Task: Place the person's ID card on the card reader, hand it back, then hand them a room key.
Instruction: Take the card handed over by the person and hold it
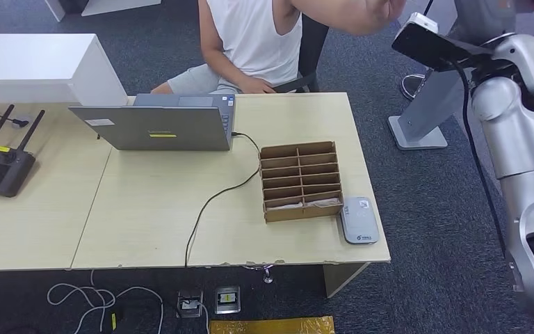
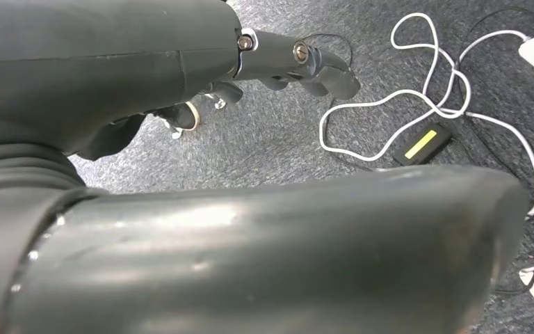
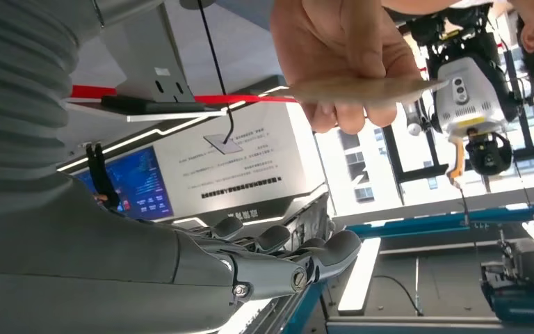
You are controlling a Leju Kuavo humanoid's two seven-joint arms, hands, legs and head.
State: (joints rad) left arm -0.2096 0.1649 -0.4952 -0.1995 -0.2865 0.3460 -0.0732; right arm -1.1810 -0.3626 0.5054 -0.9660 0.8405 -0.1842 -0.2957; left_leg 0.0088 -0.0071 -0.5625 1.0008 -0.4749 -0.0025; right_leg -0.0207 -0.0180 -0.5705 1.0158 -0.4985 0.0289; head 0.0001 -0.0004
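The person's hand (image 3: 341,62) holds a thin tan ID card (image 3: 361,89) edge-on, a short way off my right hand (image 3: 278,256). That hand is raised toward the person, its fingers stretched out and holding nothing. In the head view my right arm (image 1: 521,125) reaches up past the table's right end. The grey card reader (image 1: 359,220) lies flat near the table's front right corner. Beside it stands a cardboard divider box (image 1: 300,182) with white cards in its nearest slots. My left hand (image 2: 181,69) hangs over the carpet, fingers loosely apart and holding nothing.
A seated person (image 1: 250,42) is behind the table. An open laptop (image 1: 160,125) sits mid-table, its black cable (image 1: 208,205) running to the front edge. A black controller with antennas (image 1: 0,167) lies at the left. White cables (image 2: 417,97) lie on the floor.
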